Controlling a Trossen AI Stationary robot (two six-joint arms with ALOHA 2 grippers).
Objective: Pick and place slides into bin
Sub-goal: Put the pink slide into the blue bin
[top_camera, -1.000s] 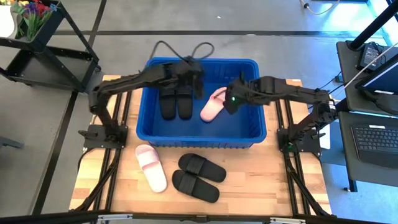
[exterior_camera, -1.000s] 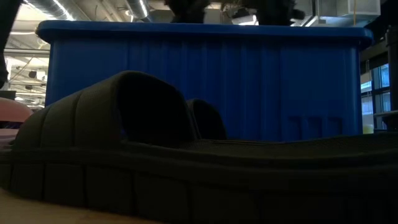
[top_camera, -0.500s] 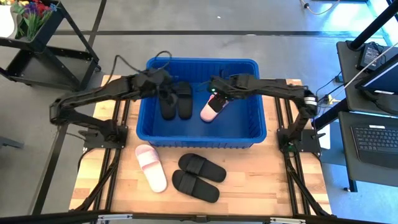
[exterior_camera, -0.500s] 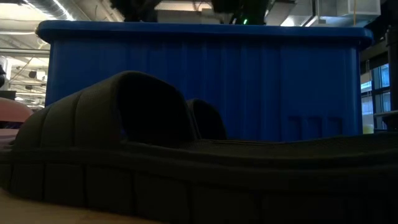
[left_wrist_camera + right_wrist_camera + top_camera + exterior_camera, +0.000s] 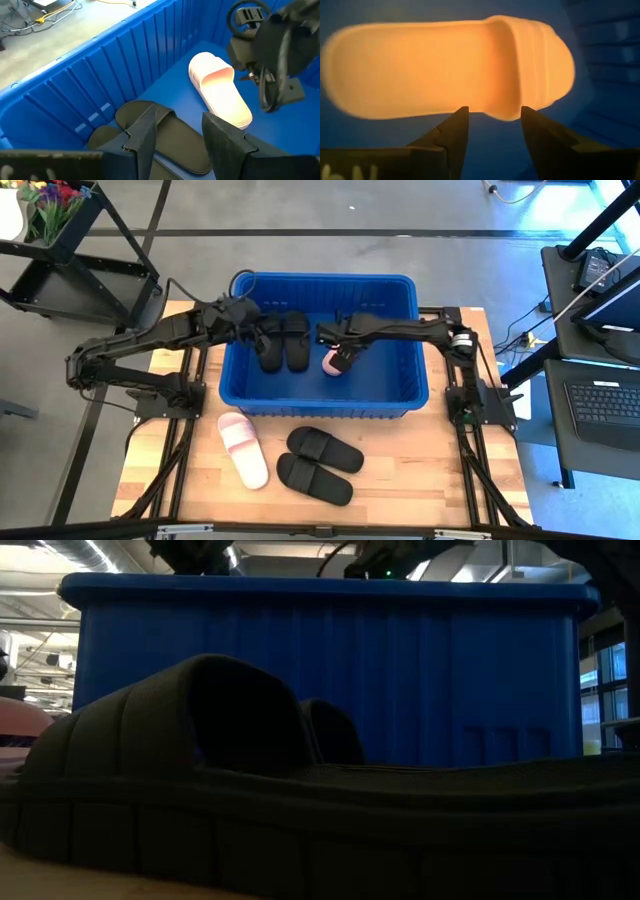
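The blue bin (image 5: 410, 385) stands at the table's far middle. In it lie a black pair of slides (image 5: 283, 345) and one pale pink slide (image 5: 333, 363), all soles down on its floor. My left gripper (image 5: 258, 332) is open over the bin's left part, above the black pair (image 5: 150, 122). My right gripper (image 5: 338, 345) is open and empty just above the pink slide (image 5: 445, 70), its fingers pointing down beside the slide's strap. On the table in front of the bin lie another pale pink slide (image 5: 243, 448) and a second black pair (image 5: 318, 463).
The bin's ribbed walls (image 5: 100, 80) rise around both grippers. My right arm's wrist (image 5: 270, 45) is close in front of my left gripper. In the low view a black slide (image 5: 300, 810) lies before the bin's front wall (image 5: 330, 670). Bare wood shows at the table's near right.
My left gripper has drawn back from the bin's far middle toward its left rim. My right gripper has gone toward the table's left, over the pink slide, and its arm has swung toward the far edge. The pink slide stays in the bin.
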